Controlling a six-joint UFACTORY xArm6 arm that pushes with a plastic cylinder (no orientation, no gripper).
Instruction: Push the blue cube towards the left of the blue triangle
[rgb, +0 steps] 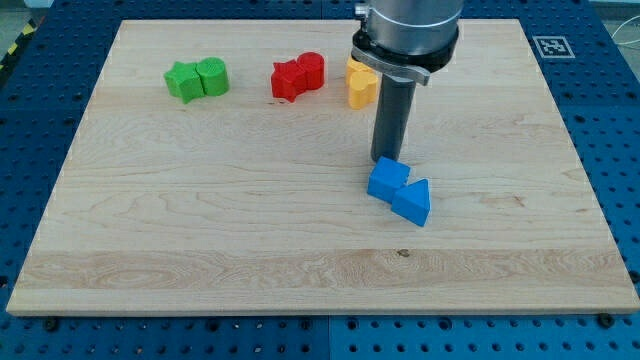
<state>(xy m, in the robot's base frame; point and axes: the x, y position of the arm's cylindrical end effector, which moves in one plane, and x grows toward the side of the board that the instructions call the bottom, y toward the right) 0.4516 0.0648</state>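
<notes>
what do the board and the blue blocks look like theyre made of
The board looks like pale wood with a smooth finish: grain lines and a small dark knot show. The blue cube and blue triangle look like matte plastic or painted wood, uniformly coloured with no grain; I cannot tell which.

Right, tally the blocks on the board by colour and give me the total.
Green: 2, green star-like block and green cylinder.
Red: 2, red star-like block and red cylinder.
Yellow: 2, upper yellow block and lower yellow block.
Blue: 2, blue cube and blue triangle.
Total: 8.
</notes>
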